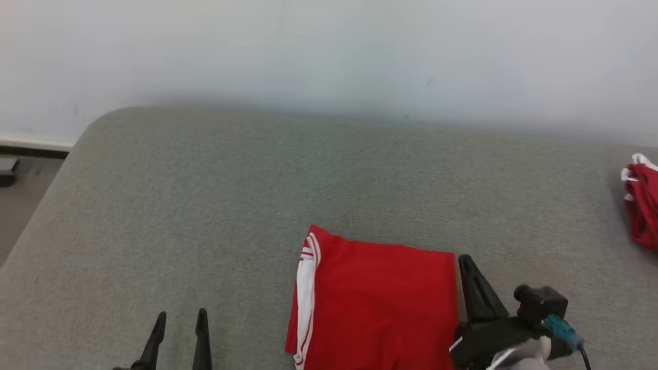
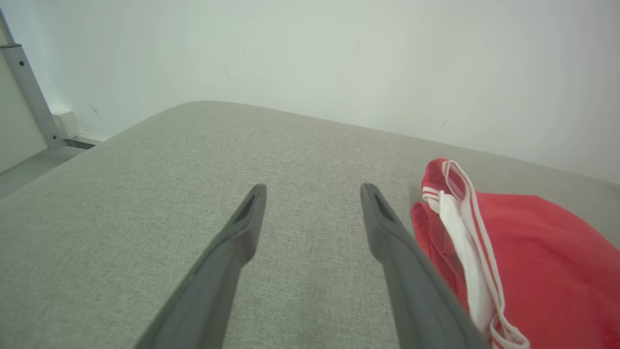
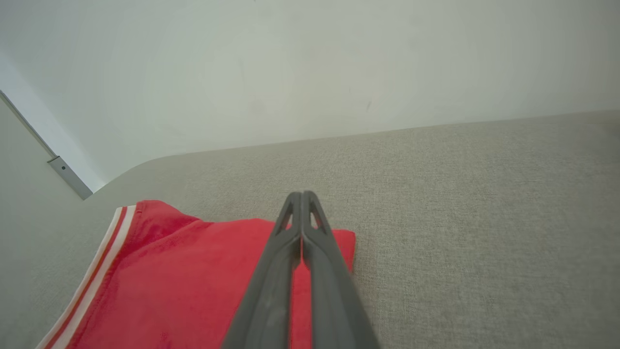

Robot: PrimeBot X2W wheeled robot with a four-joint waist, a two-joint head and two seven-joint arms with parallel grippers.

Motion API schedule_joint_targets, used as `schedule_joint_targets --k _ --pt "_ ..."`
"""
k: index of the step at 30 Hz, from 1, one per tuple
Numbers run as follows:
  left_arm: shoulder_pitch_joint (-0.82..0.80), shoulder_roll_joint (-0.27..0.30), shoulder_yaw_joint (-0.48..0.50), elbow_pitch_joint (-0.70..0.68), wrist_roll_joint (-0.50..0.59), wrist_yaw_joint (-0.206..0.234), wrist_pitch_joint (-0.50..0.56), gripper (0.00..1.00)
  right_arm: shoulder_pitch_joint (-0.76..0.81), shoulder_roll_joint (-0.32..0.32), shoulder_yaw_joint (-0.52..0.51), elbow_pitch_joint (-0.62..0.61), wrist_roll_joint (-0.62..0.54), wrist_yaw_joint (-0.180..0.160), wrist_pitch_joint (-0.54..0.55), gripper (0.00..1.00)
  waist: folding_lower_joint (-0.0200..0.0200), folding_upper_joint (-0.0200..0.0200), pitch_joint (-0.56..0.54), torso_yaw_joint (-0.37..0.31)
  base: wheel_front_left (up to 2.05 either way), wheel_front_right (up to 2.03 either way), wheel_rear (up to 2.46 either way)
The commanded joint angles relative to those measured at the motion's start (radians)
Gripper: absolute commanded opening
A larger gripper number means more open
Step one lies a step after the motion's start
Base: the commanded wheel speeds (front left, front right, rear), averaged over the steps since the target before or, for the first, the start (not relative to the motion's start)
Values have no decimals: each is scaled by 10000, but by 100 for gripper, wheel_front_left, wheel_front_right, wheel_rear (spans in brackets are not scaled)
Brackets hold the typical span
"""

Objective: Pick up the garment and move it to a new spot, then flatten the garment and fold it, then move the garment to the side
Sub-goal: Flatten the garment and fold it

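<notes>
The folded red garment (image 1: 378, 303) lies at the grey cushion's (image 1: 205, 205) near edge; my left gripper (image 1: 182, 313) hangs spread beside it, my right gripper (image 1: 465, 262) clenched empty over its right edge

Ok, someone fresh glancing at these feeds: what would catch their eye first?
The folded red garment with white trim, lying near the front of the grey cushion. Next, the right gripper, shut, its tips by the garment's far right corner, while the left gripper hangs open over bare cushion to the garment's left. A second red bundle sits at the cushion's far right edge.
</notes>
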Motion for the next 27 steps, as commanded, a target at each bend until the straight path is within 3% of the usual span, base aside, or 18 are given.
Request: schedule_joint_targets --k 1,12,27 --pt "-211 -8 -136 -15 -24 7 -24 100 -333 9 -125 354 -112 -22 -9 0 -1 0 417 608 0 0 0" --pt "-776 -11 -725 27 -320 175 -26 100 -2274 35 -298 2791 -523 -22 -8 0 -1 0 990 1636 0 0 0" --pt "-919 -9 -1096 125 -437 248 -26 100 -3703 40 1705 4542 470 -22 -10 0 -1 0 1019 2149 0 0 0"
